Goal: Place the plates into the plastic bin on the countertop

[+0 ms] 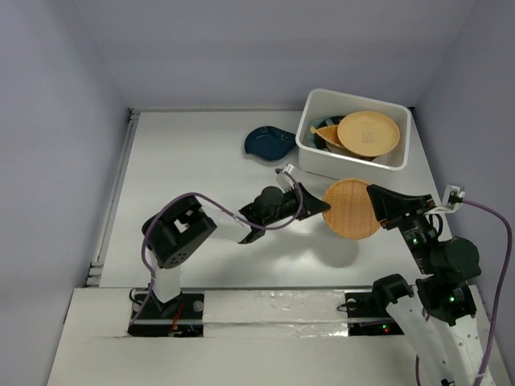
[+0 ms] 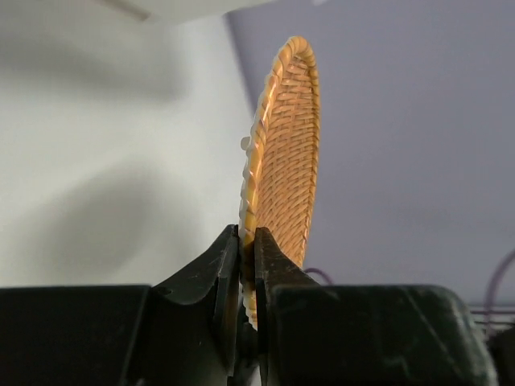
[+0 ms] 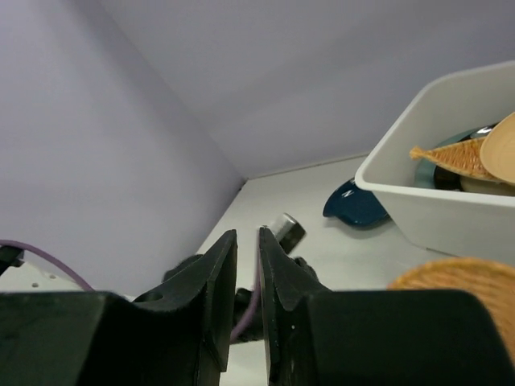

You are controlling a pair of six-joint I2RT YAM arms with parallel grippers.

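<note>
Above the tabletop (image 1: 193, 161), a woven plate (image 1: 352, 211) is rim-pinched by the left hand (image 2: 246, 241) for the bin (image 1: 322, 161); right hand (image 3: 248, 241) narrow, empty.

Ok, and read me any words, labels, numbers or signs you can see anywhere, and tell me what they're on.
No text can be read in any view.
On the navy plate: a small white mark, too small to read.
On the plain orange plate in the plastic bin: a faint imprint at its centre, too blurred to read.

Plain grey-lilac walls (image 1: 241, 48) on three sides, pale white countertop (image 1: 193, 169)
</note>
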